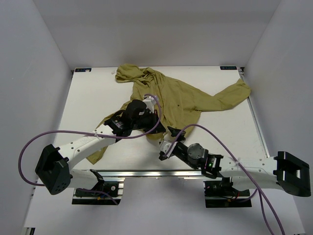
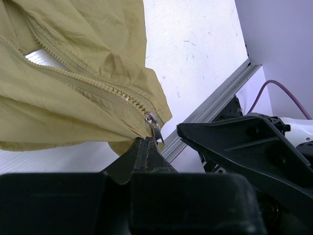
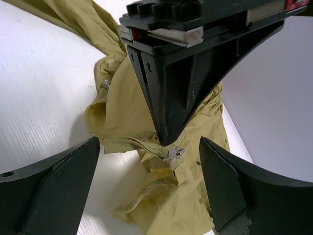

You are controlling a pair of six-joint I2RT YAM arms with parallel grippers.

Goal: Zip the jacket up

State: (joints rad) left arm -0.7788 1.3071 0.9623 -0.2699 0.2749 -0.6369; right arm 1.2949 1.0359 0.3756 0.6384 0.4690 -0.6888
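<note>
- The left arm reaches forward over the table (image 1: 98,93). The left gripper (image 2: 148,143) points down at the jacket's (image 1: 181,100) lower hem, jaws pinched together on fabric at the zipper slider (image 3: 173,153).
- The right gripper (image 3: 149,144) faces it, jaws spread wide on either side of the slider.
- The jacket lies crumpled mid-table, hood at the far side.

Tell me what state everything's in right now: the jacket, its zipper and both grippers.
Jacket: lying crumpled on the table, front open.
Zipper: unzipped, slider at the bottom end.
Left gripper: shut on the jacket hem beside the slider.
Right gripper: open, holding nothing.
</note>
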